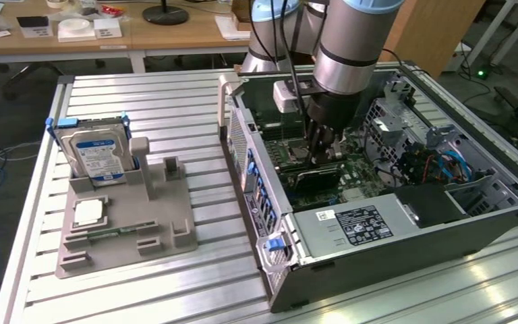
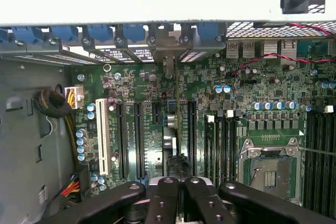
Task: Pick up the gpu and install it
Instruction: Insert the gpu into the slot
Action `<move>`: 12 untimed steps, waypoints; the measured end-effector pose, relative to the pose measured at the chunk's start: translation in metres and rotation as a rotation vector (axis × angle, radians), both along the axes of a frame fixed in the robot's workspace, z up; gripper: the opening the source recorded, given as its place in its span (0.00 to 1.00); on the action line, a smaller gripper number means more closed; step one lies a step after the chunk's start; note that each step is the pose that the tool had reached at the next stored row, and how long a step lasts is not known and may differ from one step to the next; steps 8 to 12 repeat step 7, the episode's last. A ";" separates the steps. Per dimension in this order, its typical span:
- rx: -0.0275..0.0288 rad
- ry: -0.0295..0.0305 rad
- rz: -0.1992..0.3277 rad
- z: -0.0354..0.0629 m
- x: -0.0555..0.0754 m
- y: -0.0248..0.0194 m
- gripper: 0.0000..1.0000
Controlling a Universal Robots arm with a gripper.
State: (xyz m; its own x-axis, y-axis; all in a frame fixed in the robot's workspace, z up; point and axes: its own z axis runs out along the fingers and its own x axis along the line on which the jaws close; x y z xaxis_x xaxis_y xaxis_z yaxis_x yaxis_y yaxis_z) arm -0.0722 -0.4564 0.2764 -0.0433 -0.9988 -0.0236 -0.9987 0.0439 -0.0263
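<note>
Gpu (image 1: 318,177) upright inside computer case (image 1: 475,226)

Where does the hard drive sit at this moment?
The hard drive stands upright in the grey holder on the exterior view's left, outside the open computer case.

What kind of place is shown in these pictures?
Probably a robotics lab or test workshop: an open computer case lies on an aluminium slotted table, a gray fixture holds a hard drive, and wooden desks stand behind.
</note>
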 end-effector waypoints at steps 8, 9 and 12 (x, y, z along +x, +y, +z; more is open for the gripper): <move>0.0000 0.0000 0.000 0.0000 0.000 0.0000 0.11; 0.0000 0.0000 0.000 0.0000 0.000 0.0000 0.11; 0.0000 0.0000 0.000 0.0000 0.000 0.0000 0.11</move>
